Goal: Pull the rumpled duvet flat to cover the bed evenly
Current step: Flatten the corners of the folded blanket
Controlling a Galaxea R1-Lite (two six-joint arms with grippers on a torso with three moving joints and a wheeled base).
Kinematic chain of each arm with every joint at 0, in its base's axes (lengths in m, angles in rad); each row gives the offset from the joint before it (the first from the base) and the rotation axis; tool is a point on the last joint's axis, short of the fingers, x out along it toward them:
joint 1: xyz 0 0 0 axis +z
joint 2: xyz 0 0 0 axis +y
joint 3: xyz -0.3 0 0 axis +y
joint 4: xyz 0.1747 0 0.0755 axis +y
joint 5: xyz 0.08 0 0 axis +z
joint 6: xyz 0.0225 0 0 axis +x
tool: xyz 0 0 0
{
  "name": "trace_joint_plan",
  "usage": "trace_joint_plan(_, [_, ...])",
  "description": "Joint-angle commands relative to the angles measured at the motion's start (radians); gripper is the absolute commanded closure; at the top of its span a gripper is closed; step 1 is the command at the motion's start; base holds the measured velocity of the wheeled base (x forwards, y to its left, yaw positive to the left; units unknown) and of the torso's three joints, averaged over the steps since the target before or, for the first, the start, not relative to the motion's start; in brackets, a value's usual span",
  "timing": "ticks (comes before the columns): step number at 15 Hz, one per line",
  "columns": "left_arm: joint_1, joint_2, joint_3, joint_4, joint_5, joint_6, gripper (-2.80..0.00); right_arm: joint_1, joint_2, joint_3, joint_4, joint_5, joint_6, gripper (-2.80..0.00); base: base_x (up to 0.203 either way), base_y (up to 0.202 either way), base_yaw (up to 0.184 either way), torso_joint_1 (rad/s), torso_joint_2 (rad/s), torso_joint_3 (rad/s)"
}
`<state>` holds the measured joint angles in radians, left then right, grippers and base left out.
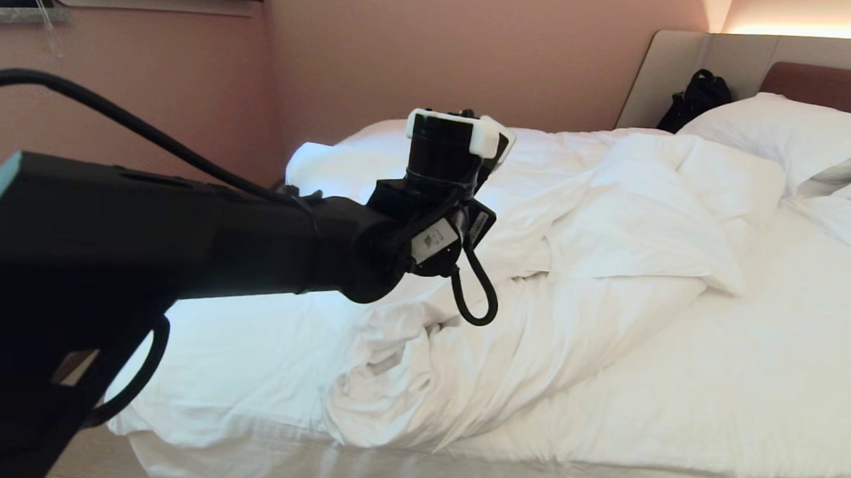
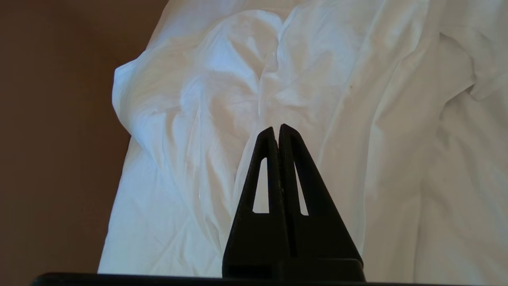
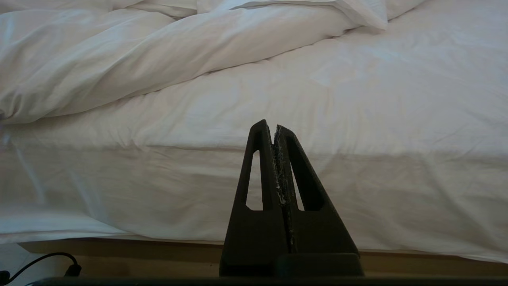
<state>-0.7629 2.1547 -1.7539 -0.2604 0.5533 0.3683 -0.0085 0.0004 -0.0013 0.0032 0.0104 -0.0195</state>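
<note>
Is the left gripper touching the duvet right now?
Apart. The left wrist view shows the left gripper, jaws shut on nothing, tips hanging above the rumpled duvet.

Plain white duvet [image 1: 539, 289] and white pillows [image 1: 788, 134]; brown headboard panel [image 1: 834, 89] at two o'clock in a beige surround [image 1: 697, 64]; dusty-pink wall [image 1: 406, 48]; black bag [image 1: 695, 100]; black left gripper [image 2: 278, 129].
</note>
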Motion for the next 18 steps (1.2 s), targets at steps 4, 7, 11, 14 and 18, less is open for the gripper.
trace_joint_plan(4, [0.034,0.136,-0.197,0.165,0.009,-0.02,0.0,-0.001,0.0,0.0,0.0,0.0,0.0,0.0,0.0,0.0,0.0,0.0,0.0,0.0])
trace_joint_plan(7, [0.049,0.16,-0.208,0.214,-0.001,-0.026,0.0,0.0,0.001,0.0,0.0,0.0,0.0,0.0,0.0,0.0,0.0,0.0,0.0,0.0])
trace_joint_plan(11, [0.054,0.175,-0.208,0.21,-0.003,-0.034,0.0,-0.001,0.0,0.0,0.0,0.0,0.0,0.0,0.0,0.0,0.0,0.0,0.0,0.0])
trace_joint_plan(14, [0.054,0.175,-0.207,0.202,-0.018,-0.034,-2.8,0.001,0.001,0.0,0.0,0.0,0.0,0.0,0.0,0.0,0.0,0.0,0.0,0.0])
trace_joint_plan(18, [0.046,0.183,-0.204,0.195,-0.065,-0.067,-2.8,-0.001,0.0,0.0,0.0,0.0,0.0,0.0,0.0,0.0,0.0,0.0,0.0,0.0])
